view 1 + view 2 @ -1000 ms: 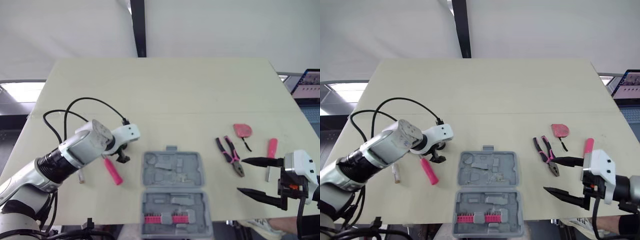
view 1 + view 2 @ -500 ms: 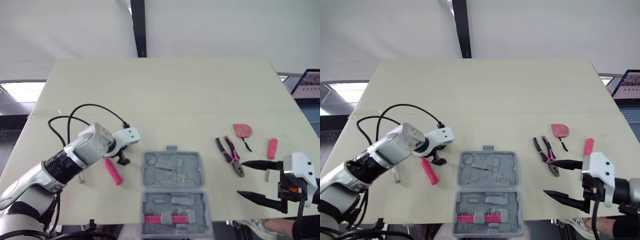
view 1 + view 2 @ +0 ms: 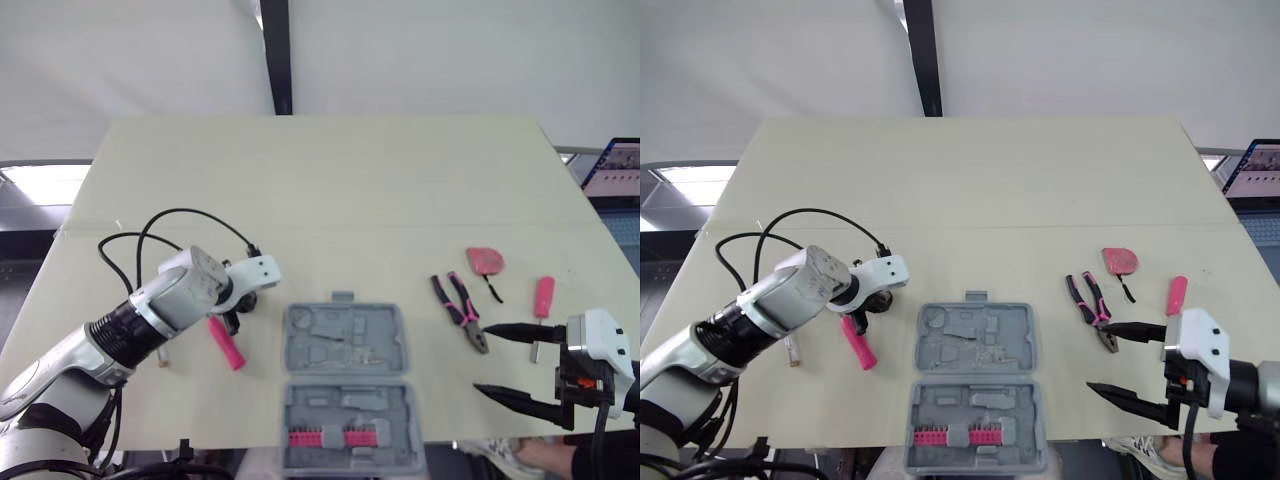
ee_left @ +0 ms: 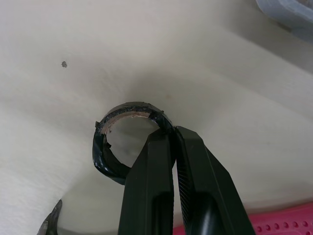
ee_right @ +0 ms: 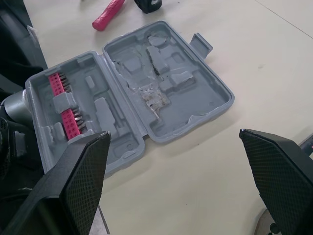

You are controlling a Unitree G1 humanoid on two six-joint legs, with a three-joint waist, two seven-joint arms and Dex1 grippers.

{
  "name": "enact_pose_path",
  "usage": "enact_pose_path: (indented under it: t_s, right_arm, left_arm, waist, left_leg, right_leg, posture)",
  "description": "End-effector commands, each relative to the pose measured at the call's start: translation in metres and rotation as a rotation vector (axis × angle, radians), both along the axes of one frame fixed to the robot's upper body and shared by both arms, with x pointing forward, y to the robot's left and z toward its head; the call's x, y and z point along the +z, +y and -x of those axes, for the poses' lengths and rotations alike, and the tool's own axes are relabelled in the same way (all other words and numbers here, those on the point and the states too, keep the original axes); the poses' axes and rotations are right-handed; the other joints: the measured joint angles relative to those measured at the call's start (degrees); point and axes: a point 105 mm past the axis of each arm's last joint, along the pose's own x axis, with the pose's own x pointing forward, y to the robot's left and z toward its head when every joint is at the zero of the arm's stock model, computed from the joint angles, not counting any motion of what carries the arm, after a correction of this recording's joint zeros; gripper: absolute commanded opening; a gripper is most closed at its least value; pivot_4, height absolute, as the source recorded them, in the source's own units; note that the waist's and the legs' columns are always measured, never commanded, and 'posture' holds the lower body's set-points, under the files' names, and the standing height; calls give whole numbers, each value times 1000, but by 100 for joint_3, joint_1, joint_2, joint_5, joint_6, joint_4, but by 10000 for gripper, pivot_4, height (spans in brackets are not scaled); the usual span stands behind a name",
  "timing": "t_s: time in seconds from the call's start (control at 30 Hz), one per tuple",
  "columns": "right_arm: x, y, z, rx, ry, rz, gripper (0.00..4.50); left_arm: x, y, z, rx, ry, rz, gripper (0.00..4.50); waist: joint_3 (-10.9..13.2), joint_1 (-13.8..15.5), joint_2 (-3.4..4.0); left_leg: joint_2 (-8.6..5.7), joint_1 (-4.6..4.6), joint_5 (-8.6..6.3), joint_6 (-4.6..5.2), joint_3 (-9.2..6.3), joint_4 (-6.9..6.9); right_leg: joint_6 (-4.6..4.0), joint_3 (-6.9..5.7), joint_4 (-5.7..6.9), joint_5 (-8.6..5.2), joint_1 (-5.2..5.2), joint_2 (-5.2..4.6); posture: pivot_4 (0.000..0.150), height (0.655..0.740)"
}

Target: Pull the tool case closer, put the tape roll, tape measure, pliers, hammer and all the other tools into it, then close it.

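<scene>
Left of tool case [image 3: 346, 340] | left claw [image 4: 168, 134] pinching tape roll [image 4: 104, 157] rim | right claw [image 3: 481, 357] spread wide

Head stereo pair looks forward and down over the whole table [image 3: 400, 180], both eyes sharing one scene. Left wrist cam sits tight on the tape roll [image 4: 128, 108]; right wrist cam faces the case [image 5: 166, 93], shared with head views.

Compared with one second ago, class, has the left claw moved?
Yes: the left claw has shifted slightly down, toward the table; the tool case stayed put.
</scene>
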Motion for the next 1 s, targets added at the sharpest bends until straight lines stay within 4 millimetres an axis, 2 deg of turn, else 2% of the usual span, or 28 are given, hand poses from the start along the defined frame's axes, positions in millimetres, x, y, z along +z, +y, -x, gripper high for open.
enact_pose_path:
  t_s: [0.03,0.2,0.27,0.4,0.53,0.6,0.7,0.87,1.0]
  right_arm:
    - [5,-1,2,4,-34,2,45000]
    - [5,-2,4,-12,-42,-13,45000]
    - [4,-2,7,-17,-45,-22,45000]
    - [-1,1,15,0,-42,-51,45000]
    - [-5,6,18,7,-48,-70,45000]
    - [-8,8,18,7,-55,-78,45000]
    - [-11,11,18,2,-61,-88,45000]
    - [-18,16,18,-8,-67,-96,45000]
    - [-18,20,20,-22,-78,-105,45000]
  left_arm:
    - [5,10,-2,25,-24,-14,497]
    - [27,13,5,28,-47,100,497]
    - [36,13,14,-8,-50,164,497]
    - [55,0,41,-101,4,417,497]
    - [59,-7,67,-184,65,600,497]
    - [56,-6,77,-213,97,614,497]
    - [58,-11,77,-239,98,642,497]
    - [55,-30,65,-296,91,607,497]
    - [52,-33,59,-320,99,599,497]
  waist:
    - [0,-2,0]
    - [0,-10,0]
    - [0,-13,0]
    - [0,-10,1]
    - [-1,-16,1]
    - [-1,-29,1]
    - [-1,9,1]
    - [-3,11,3]
    - [-3,-42,4]
  left_leg:
    - [0,0,0,0,0,0]
    - [1,-1,0,0,0,0]
    - [1,-2,0,0,0,-1]
    - [2,-3,0,0,0,-2]
    - [3,1,0,0,1,0]
    - [4,2,0,0,1,0]
    - [3,2,0,0,1,0]
    - [0,6,0,0,0,3]
    - [1,8,0,-1,3,-8]
  right_leg:
    - [0,0,0,0,0,0]
    - [0,0,0,0,-1,0]
    - [0,0,2,0,-5,0]
    - [0,1,3,0,-8,-1]
    - [0,5,4,0,-4,-1]
    - [0,5,4,0,-4,-1]
    - [0,5,5,0,-3,-1]
    - [0,6,4,0,4,-2]
    - [0,5,5,0,-2,1]
  posture:
    - [1500,7400]
    - [1500,7400]
    - [1500,7400]
    - [1500,7400]
    - [1500,7400]
    - [1500,7400]
    - [1500,7400]
    - [1500,7400]
    - [1500,7400]
